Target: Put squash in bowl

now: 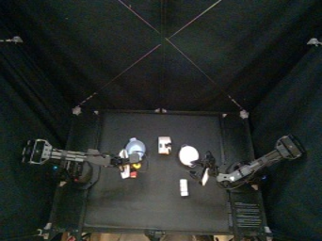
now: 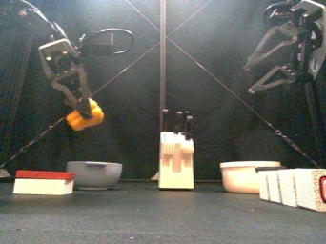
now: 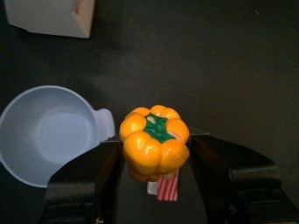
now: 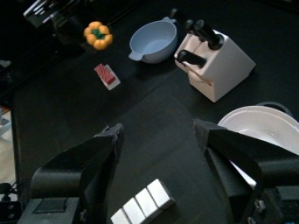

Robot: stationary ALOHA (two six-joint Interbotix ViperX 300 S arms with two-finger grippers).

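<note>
The squash (image 3: 155,140) is a yellow-orange toy with a green stem. My left gripper (image 3: 155,156) is shut on it and holds it well above the table, beside the bowl. In the front view the squash (image 2: 84,116) hangs in the left gripper (image 2: 79,107), high above and slightly left of the pale blue-grey bowl (image 2: 94,173). The bowl (image 3: 47,136) is empty. My right gripper (image 4: 158,131) is open and empty, raised high at the right (image 2: 283,48). The right wrist view shows the squash (image 4: 100,34) next to the bowl (image 4: 153,39).
A small red block (image 2: 45,181) lies left of the bowl, under the left gripper (image 3: 170,188). A white knife block (image 2: 176,160) stands mid-table. A white round bowl (image 2: 249,175) and white rectangular items (image 2: 295,186) are at the right.
</note>
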